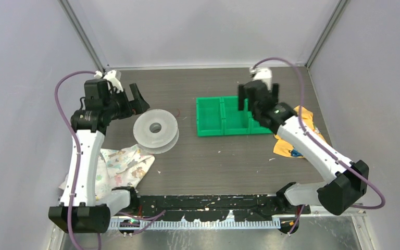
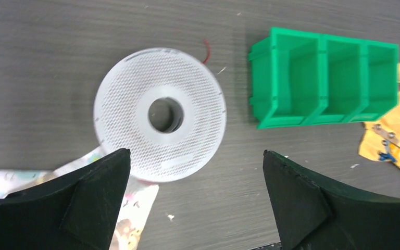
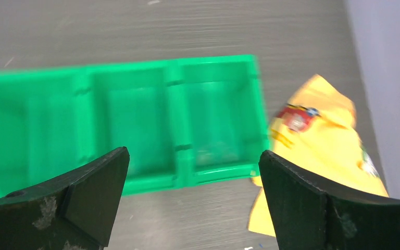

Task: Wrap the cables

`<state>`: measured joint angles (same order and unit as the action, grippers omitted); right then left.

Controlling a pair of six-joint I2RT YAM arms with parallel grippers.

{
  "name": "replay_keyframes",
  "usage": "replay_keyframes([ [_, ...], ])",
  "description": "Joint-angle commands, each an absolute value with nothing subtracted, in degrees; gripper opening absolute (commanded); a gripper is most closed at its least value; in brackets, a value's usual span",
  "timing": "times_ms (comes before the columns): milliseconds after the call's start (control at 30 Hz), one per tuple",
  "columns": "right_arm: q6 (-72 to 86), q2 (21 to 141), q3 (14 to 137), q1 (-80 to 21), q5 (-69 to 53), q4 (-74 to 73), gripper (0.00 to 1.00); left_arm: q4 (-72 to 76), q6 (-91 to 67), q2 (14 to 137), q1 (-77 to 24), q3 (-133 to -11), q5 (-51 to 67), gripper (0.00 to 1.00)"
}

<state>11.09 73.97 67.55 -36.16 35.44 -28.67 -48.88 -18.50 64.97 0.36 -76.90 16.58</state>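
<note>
Over the spool [image 2: 159, 114], the left gripper [image 2: 195, 153] hangs with its two black fingers [image 2: 99, 198] spread wide and nothing between them. A short curl of red cable [image 2: 207, 50] pokes out at the spool's far rim, touching it or just beside it. This is the only stretch of the cables in plain view, and whether more wire is wound on the core cannot be told through the frosted flange.

Well to the right of the spool, the right gripper [image 3: 192, 151] is likewise wide open and empty above the green bin [image 3: 172, 109], whose three compartments show nothing clearly inside in the blurred wrist view. A yellow printed cloth lies beyond the bin, farther right again from the spool. A patterned cloth [image 1: 122, 164] meets the spool's near-left edge on the dark table [image 1: 213, 161].

The danger looks plain. The strand is far thinner than a finger and lies low against the table, so a closing pinch may miss it or only press it flat. The spool stands loose, and with the other arm well away nothing steadies it. A finger brushing the rim could shove it sideways, taking the cable end along or rolling over it. The cloth at the spool's edge might also catch a finger.
</note>
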Motion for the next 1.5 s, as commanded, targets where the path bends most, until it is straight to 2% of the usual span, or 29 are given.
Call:
replay_keyframes([
  [0, 27.2, 74.1, 75.1, -26.3, 40.2, -41.7, 1.00, -47.9, -19.1, 58.2, 0.5, -71.4, 6.9, 1.00],
  [200, 32.0, 77.1, 78.7, -25.4, 48.1, -46.5, 1.00, -47.2, -24.2, 58.0, 0.5, -71.0, 5.6, 1.00],
  [700, 34.0, 79.3, 77.4, -25.1, 45.1, -46.4, 1.00, -45.3, -23.4, 57.7, 0.5, -68.5, 2.0, 1.00],
  [1467, 33.2, 78.5, 75.4, -25.2, 42.5, -44.0, 1.00, -45.4, -20.9, 57.5, 0.5, -68.8, 2.7, 1.00],
])
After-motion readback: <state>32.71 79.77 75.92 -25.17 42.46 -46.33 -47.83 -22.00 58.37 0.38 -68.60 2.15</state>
